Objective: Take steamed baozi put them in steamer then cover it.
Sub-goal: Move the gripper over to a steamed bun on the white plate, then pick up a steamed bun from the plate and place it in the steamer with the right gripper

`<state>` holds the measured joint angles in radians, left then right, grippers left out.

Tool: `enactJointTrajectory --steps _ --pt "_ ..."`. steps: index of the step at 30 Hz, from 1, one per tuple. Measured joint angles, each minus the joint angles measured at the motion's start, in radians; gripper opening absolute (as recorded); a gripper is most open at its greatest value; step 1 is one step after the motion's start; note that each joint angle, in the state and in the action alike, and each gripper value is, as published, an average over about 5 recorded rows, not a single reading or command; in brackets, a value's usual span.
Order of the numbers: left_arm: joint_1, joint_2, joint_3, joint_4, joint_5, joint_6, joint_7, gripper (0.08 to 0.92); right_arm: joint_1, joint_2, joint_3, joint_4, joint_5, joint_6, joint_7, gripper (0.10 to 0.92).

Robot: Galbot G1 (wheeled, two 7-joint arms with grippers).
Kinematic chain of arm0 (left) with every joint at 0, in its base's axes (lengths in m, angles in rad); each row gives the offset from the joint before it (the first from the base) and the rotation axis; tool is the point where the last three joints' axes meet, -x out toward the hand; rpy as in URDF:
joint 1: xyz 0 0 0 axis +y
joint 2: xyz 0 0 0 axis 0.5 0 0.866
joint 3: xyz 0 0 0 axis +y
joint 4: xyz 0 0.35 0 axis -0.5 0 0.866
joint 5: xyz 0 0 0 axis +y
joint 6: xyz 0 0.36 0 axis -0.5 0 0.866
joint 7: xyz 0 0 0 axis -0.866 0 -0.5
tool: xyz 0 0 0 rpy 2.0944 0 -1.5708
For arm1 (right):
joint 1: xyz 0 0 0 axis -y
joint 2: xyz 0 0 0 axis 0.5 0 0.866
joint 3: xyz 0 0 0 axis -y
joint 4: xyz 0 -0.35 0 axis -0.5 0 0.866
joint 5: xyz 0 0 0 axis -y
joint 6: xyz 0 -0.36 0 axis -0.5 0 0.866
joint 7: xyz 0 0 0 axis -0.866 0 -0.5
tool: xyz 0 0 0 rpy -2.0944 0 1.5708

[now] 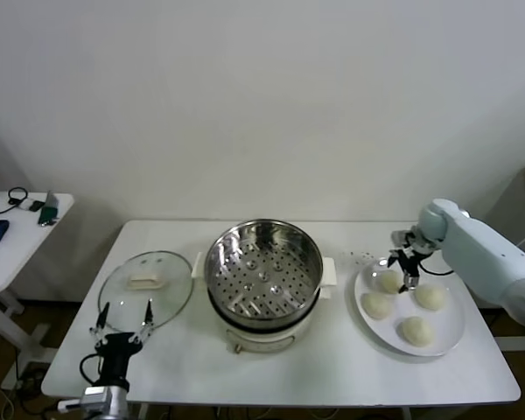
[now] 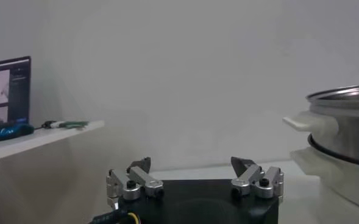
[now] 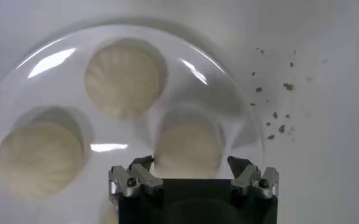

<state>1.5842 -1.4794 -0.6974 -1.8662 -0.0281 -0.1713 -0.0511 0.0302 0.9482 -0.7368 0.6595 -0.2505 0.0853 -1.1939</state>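
Several cream-white steamed baozi lie on a white plate at the right. My right gripper hovers over the back-left baozi. In the right wrist view that baozi sits between the open jaws of the right gripper, a fingertip close on each side. Three others lie farther off on the plate. The steel steamer stands uncovered in the middle, its perforated tray bare. The glass cover lies flat to its left. My left gripper waits open near the front left edge.
A white side table with small items stands to the left of the main table. Brown crumbs dot the tabletop beside the plate. In the left wrist view the steamer stands beyond the left gripper.
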Motion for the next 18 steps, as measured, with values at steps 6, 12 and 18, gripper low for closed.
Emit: enactJointTrajectory --steps 6,12,18 --pt "-0.002 0.001 -0.001 0.004 -0.002 0.003 -0.005 0.823 0.005 0.017 -0.006 -0.023 -0.006 0.006 -0.002 0.792" --pt "-0.005 0.002 -0.001 0.006 -0.003 0.006 -0.009 0.823 0.011 0.024 -0.010 -0.036 -0.013 0.015 -0.003 0.730" --pt "-0.008 0.003 -0.003 0.007 -0.005 0.009 -0.012 0.823 0.026 0.022 -0.023 -0.034 -0.009 0.026 -0.007 0.707"
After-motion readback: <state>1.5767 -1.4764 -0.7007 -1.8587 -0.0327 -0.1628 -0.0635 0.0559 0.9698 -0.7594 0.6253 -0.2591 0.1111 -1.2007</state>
